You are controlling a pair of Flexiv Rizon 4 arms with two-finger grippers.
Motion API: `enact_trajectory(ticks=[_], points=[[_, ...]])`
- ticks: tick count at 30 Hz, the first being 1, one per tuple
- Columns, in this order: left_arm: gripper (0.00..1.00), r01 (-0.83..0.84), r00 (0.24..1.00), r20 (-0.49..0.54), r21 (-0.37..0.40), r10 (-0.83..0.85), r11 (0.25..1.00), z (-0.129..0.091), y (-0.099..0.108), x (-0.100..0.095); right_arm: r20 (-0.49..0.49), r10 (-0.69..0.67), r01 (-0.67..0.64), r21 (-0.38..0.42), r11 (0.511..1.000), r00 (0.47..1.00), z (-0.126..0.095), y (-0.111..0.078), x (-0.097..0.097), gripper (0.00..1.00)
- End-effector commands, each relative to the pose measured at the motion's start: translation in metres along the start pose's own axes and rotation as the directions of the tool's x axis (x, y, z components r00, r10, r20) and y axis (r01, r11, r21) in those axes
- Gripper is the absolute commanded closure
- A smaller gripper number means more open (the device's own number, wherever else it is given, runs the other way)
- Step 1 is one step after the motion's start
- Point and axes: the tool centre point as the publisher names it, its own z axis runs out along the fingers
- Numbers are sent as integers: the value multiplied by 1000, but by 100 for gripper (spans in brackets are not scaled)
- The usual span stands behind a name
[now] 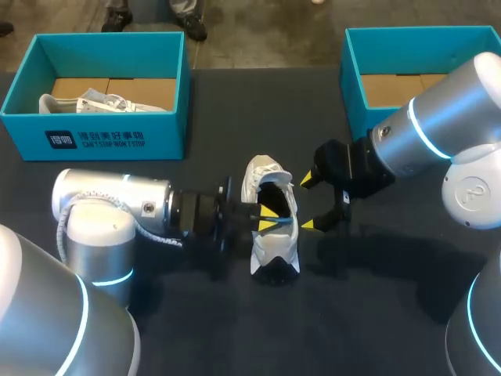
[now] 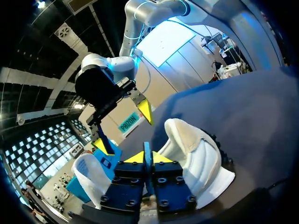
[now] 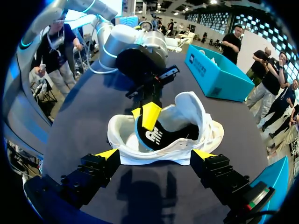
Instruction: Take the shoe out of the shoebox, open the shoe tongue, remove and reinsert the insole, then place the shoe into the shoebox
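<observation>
A white shoe [image 1: 266, 252] lies on the dark table, mid-table, with its opening up. My left gripper [image 1: 272, 218] comes in from the left and reaches into the shoe's opening. In the left wrist view the gripper [image 2: 148, 157] is shut on the thin blue edge of the insole [image 2: 147, 150], with the shoe [image 2: 201, 158] around it. The right wrist view shows the dark, blue-rimmed insole [image 3: 152, 137] partly lifted inside the shoe [image 3: 191, 105]. My right gripper [image 1: 308, 203] stands open just right of the shoe. Its fingertips [image 3: 106, 154] flank the shoe's side without touching it.
A teal shoebox [image 1: 94, 141] at the back left holds another white shoe [image 1: 102, 102]. A second teal shoebox [image 1: 352, 86] stands at the back right, partly behind my right arm. Bare table lies in front of the shoe.
</observation>
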Motion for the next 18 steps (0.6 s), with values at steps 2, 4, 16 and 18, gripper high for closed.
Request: enact_trajectory(ticks=[2, 4, 16, 18], points=[[12, -12, 1000, 9, -9, 12, 1000, -10, -12, -6, 4, 1, -1, 6, 1000, 1000, 1, 1, 1, 0], [11, -22, 1000, 16, -8, 23, 1000, -13, -16, -9, 4, 1, -1, 6, 1000, 1000, 1, 1, 1, 0], [18, -60, 998, 19, -6, 60, 998, -22, -40, -23, 4, 1, -1, 6, 1000, 1000, 1, 1, 1, 0], [19, -62, 998, 18, -4, 62, 998, -23, -42, -23, 4, 1, -1, 6, 1000, 1000, 1, 1, 1, 0]])
